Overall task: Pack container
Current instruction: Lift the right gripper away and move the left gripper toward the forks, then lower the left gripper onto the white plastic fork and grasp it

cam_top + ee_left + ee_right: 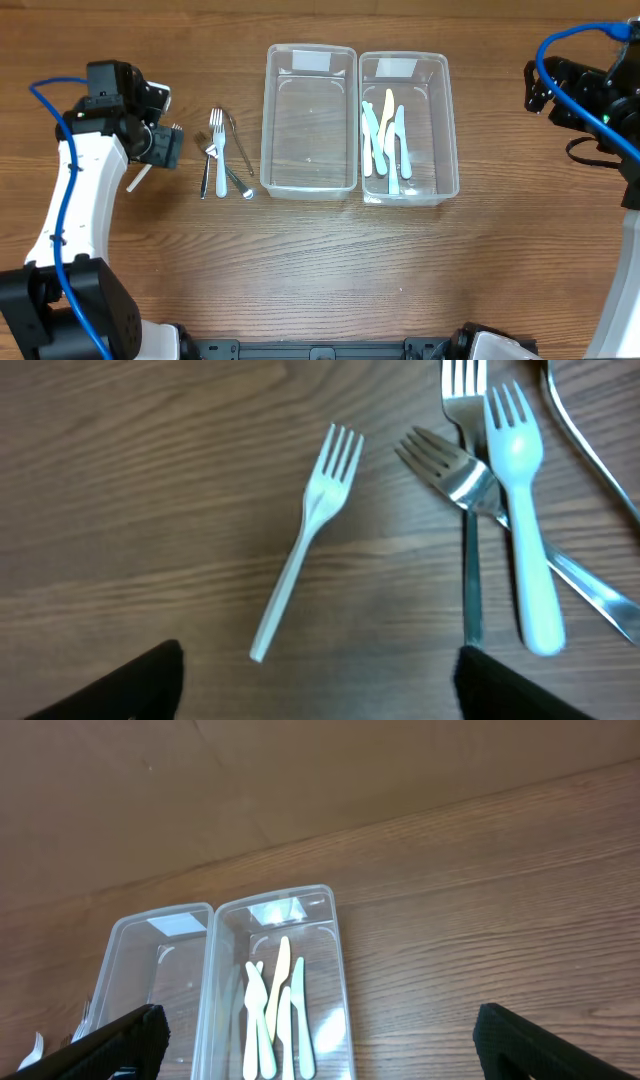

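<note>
Two clear plastic containers stand side by side at mid-table. The left container (pixel 310 120) holds nothing; the right container (pixel 405 130) holds several pastel plastic knives (pixel 385 140). A white plastic fork (pixel 305 535) lies slanted on the wood, its handle end just ahead of my left gripper (pixel 320 690), which hangs open above it without touching. In the overhead view the left gripper (pixel 160 145) covers most of that fork (pixel 138 180). My right gripper (pixel 320 1050) is open and holds nothing, raised at the table's far right (pixel 540 90).
A loose pile of forks (pixel 222 150) lies between the left gripper and the containers: metal forks (pixel 465 480), a pale blue plastic fork (pixel 525 510) and a thin metal handle (pixel 590 440). Both containers (pixel 160 980) show in the right wrist view.
</note>
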